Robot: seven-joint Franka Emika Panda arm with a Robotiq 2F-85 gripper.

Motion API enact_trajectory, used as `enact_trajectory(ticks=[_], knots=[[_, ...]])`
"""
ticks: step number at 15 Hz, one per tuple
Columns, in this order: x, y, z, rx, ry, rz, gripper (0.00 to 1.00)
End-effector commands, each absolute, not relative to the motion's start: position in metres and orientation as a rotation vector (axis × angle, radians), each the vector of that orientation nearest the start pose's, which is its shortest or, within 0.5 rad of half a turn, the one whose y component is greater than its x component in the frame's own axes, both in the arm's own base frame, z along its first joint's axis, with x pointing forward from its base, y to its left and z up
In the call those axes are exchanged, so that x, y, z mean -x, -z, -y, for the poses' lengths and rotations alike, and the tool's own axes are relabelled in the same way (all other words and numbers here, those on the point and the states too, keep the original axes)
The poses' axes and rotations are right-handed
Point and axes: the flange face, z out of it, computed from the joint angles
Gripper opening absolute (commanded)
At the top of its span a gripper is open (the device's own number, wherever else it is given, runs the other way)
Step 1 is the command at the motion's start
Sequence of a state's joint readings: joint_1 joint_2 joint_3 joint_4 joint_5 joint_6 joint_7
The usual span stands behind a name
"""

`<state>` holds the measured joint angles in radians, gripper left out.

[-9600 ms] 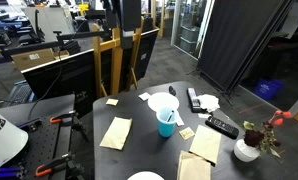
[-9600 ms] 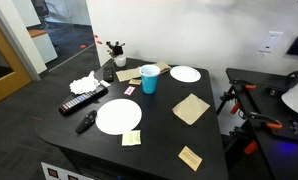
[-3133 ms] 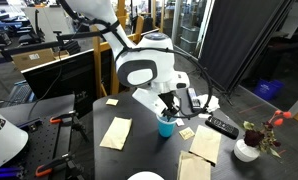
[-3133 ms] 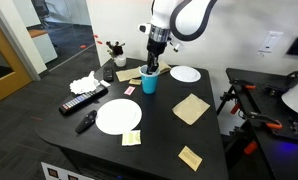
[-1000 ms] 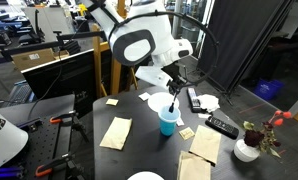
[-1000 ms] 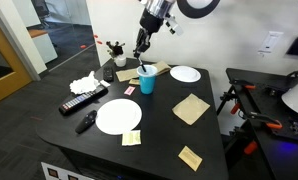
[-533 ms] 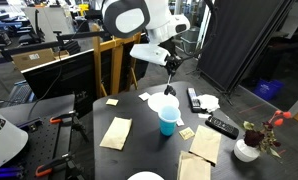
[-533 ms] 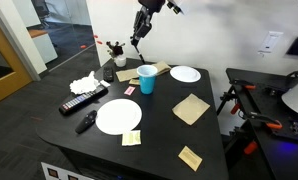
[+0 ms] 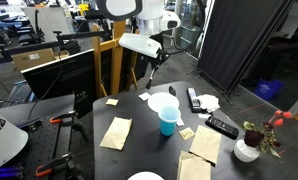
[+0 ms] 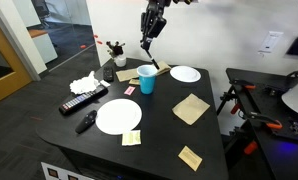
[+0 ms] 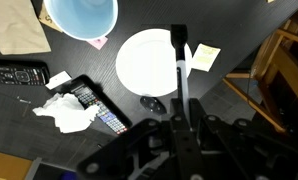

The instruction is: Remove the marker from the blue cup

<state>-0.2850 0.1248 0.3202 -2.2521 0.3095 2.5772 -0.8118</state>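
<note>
The arm [image 9: 139,44] is high over the table [image 9: 149,150], claw [image 11: 183,112] clamped on the marker [image 11: 178,62], which hangs nearly upright, clear of the blue cup [image 9: 167,120]

In an exterior view the blue cup [image 10: 148,79] stands on the table [image 10: 161,133], a plate [image 10: 185,74] right of it, a larger plate [image 10: 118,116] nearer, the marker [image 10: 146,44] high above.
</note>
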Motion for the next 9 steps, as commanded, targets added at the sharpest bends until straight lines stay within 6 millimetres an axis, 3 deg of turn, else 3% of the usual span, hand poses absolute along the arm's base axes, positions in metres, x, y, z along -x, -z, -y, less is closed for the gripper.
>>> enact_trajectory(ticks=[1,9], knots=[[-0.533,-0.341,-0.020,2.870,0.332,0.855,0.03],[-0.498,-0.302,-0.074,2.933,0.171,0.799,0.03]])
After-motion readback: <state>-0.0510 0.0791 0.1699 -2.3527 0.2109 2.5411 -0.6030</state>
